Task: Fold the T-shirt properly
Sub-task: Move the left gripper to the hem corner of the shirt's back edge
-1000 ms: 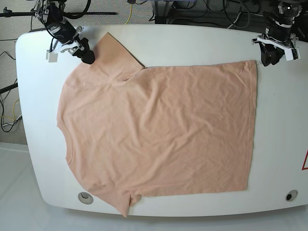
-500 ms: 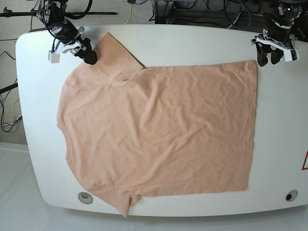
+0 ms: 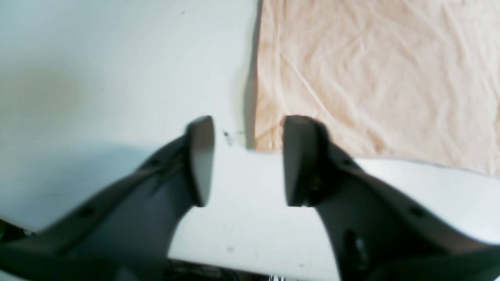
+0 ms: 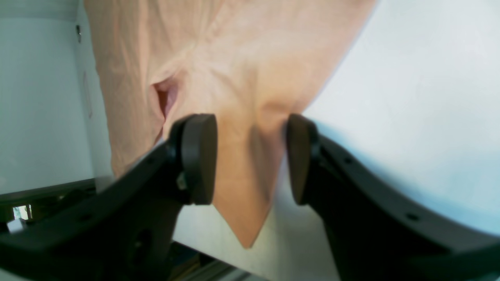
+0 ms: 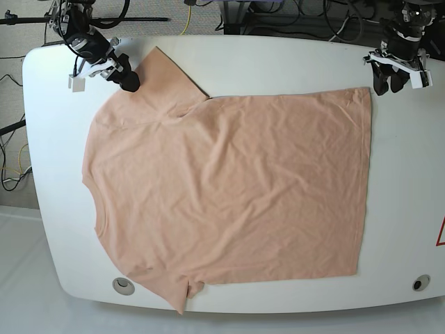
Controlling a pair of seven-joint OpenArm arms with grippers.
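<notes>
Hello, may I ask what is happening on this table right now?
A two-armed robot is starting to fold a peach T-shirt lying flat on a white table. The right claw is open around a sleeve corner, and the left claw is open at a hem corner. Nothing is gripped or folded yet.

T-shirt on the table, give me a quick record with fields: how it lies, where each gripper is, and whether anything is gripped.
garment: T-shirt, spread flat, unfolded
surface: white table
left gripper: open, at the hem corner, holding nothing
right gripper: open, fingers straddling the sleeve tip, not closed on it
fold progress: none yet
</notes>
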